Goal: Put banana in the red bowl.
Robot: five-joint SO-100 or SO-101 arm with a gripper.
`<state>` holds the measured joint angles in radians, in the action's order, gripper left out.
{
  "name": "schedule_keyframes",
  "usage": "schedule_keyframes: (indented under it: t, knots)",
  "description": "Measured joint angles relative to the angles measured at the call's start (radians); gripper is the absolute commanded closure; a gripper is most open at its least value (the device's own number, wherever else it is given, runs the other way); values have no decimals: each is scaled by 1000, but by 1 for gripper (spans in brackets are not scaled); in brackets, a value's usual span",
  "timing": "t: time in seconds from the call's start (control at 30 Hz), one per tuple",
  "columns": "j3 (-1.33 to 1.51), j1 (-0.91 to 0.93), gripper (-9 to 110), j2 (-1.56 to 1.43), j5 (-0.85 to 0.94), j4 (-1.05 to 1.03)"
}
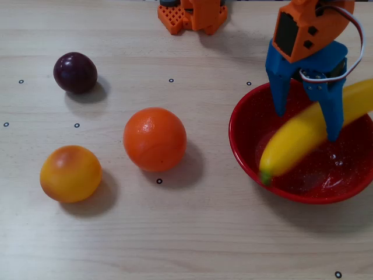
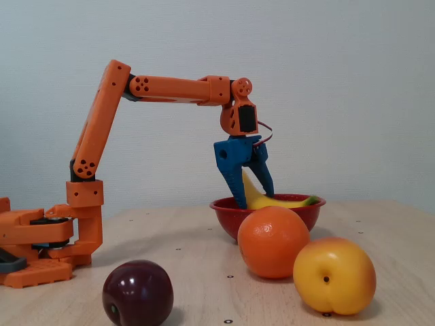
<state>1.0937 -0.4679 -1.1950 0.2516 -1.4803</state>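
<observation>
My arm [image 2: 102,115] reaches out level from the elbow, wrist bent straight down. My gripper [image 1: 306,114] hangs with blue fingers [image 2: 231,178] spread apart.

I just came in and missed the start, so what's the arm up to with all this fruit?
The orange arm's end effector is over the red bowl, its blue fingers straddling the banana. The banana lies tilted inside the bowl, green stem low near the front rim and the other end sticking up past the far edge. The fingers look spread, so the banana seems released or nearly so. An orange, a yellow-orange fruit and a plum sit untouched on the table.
</observation>
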Motion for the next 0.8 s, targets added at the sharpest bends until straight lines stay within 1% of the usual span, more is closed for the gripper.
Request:
schedule_keyframes:
  t: [0.23,0.33,0.43,0.53,0.67,0.8]
  knots:
    - [-15,0,67,0,0,43]
    - [-55,3,70,0,0,52]
    - [-104,11,76,0,3,58]
    - [-132,18,85,0,3,63]
    - [-143,31,100,-2,3,71]
    - [-143,44,101,-5,0,71]
